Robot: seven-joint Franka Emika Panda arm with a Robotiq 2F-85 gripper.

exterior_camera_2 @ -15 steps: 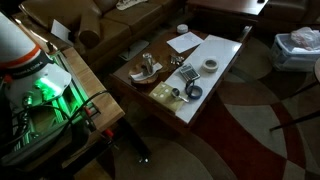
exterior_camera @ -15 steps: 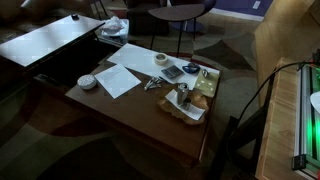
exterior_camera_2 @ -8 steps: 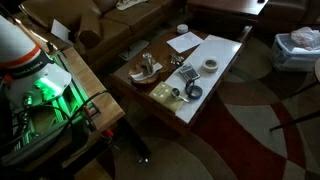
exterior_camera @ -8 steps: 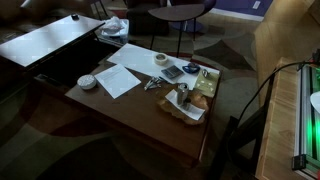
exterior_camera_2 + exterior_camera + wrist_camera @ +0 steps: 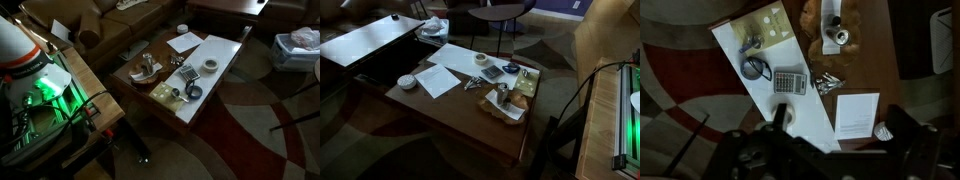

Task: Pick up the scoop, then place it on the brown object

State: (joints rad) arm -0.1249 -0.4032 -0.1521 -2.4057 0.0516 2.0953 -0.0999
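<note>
The scoop (image 5: 834, 27), metal with a pale handle, rests at the table's end, on or right beside the shallow white tray (image 5: 510, 113) and the flat tan brown object (image 5: 813, 18). It shows in both exterior views (image 5: 503, 96) (image 5: 147, 67), with the brown object under or beside it (image 5: 524, 93) (image 5: 150, 80). In the wrist view my gripper (image 5: 838, 140) hangs high above the table over the white paper sheet. Its dark fingers stand wide apart and hold nothing. The gripper does not show in either exterior view.
A long white board (image 5: 760, 60) carries a calculator (image 5: 789, 80), a tape roll (image 5: 784, 115) and a dark ring-shaped item (image 5: 755, 70). A paper sheet (image 5: 856, 114), a small white round thing (image 5: 883, 131) and a metal piece (image 5: 826, 83) lie on the dark wooden table (image 5: 460, 110).
</note>
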